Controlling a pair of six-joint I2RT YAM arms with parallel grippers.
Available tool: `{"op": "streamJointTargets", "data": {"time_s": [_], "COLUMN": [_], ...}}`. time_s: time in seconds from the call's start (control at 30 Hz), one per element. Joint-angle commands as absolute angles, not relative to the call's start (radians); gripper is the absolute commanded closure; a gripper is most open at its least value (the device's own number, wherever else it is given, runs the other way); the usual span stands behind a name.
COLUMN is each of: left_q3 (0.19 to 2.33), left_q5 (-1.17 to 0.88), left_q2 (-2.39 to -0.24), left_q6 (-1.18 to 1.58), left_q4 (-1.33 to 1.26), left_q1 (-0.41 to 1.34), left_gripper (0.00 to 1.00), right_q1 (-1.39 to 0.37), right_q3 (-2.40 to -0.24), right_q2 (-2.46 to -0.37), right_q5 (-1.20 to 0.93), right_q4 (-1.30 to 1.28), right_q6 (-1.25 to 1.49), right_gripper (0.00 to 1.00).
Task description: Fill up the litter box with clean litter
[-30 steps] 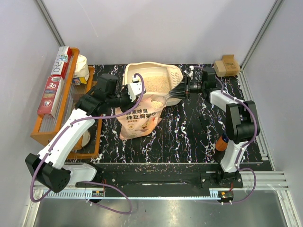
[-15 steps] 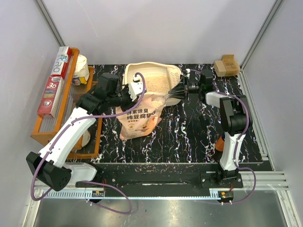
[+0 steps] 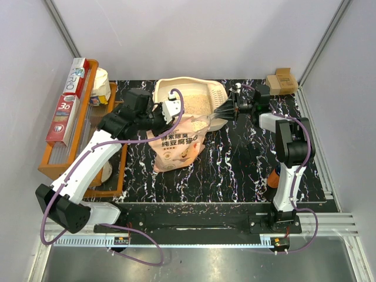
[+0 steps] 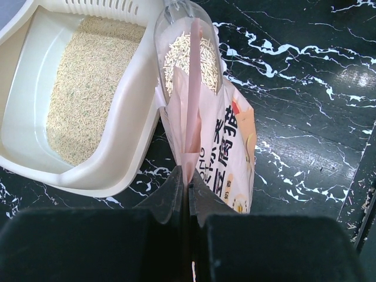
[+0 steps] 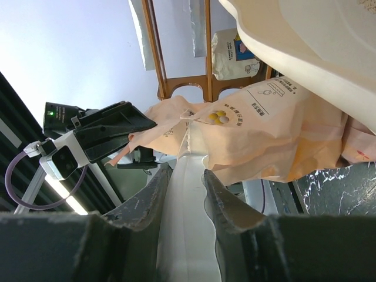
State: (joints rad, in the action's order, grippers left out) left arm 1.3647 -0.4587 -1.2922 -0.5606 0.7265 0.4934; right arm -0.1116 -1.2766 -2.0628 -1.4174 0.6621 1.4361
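The cream litter box (image 3: 176, 82) stands at the back centre, its grille (image 3: 216, 93) at the right end and tan clean litter (image 3: 191, 104) spread inside. It also shows in the left wrist view (image 4: 126, 117), as does the litter (image 4: 88, 82). The pink-and-white bag (image 3: 176, 144) stands against its near side. My left gripper (image 3: 176, 113) (image 4: 187, 176) is shut on the bag's top edge (image 4: 191, 117). My right gripper (image 3: 222, 111) (image 5: 185, 173) is shut on the handle (image 5: 185, 223) of a clear scoop (image 3: 208, 122). Its bowl (image 4: 207, 59) holds granules at the bag's mouth.
An orange wooden tray (image 3: 82, 126) with foil boxes (image 3: 70, 100) and a white pouch (image 3: 103, 85) lies along the left. A cardboard box (image 3: 281, 81) sits at the back right. An orange object (image 3: 275, 176) stands by the right arm. Enclosure walls ring the black marbled table (image 3: 235, 170).
My right gripper has moved slightly right and turned with the scoop. My left gripper has pulled the bag's top edge a little to the right, and the bag leaned with it.
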Motion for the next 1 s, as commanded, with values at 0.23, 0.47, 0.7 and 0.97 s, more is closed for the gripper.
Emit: {"op": "streamJointTargets", "data": {"time_s": [0.23,0.47,0.7,0.97], "left_q3": [1.442,1.445,1.427,1.427], "left_q5": [-0.439,-0.431,-0.408,-0.405], "left_q2": [-1.292,-1.292,-1.281,-1.284], "left_q6": [-0.572,-0.571,-0.574,-0.578], "left_q4": [0.707,0.707,0.707,0.707], "left_q1": [0.486,0.486,0.486,0.486], "left_gripper": [1.0,1.0,1.0,1.0], "right_q1": [-0.063,-0.058,-0.045,-0.026], "right_q3": [-1.364,-1.376,-1.422,-1.48], "right_q2": [-2.048,-2.06,-2.066,-2.068], "right_q5": [-1.381,-1.39,-1.396,-1.379], "right_q4": [0.704,0.719,0.692,0.627], "right_q6": [1.443,1.46,1.453,1.424], "right_gripper": [1.0,1.0,1.0,1.0]}}
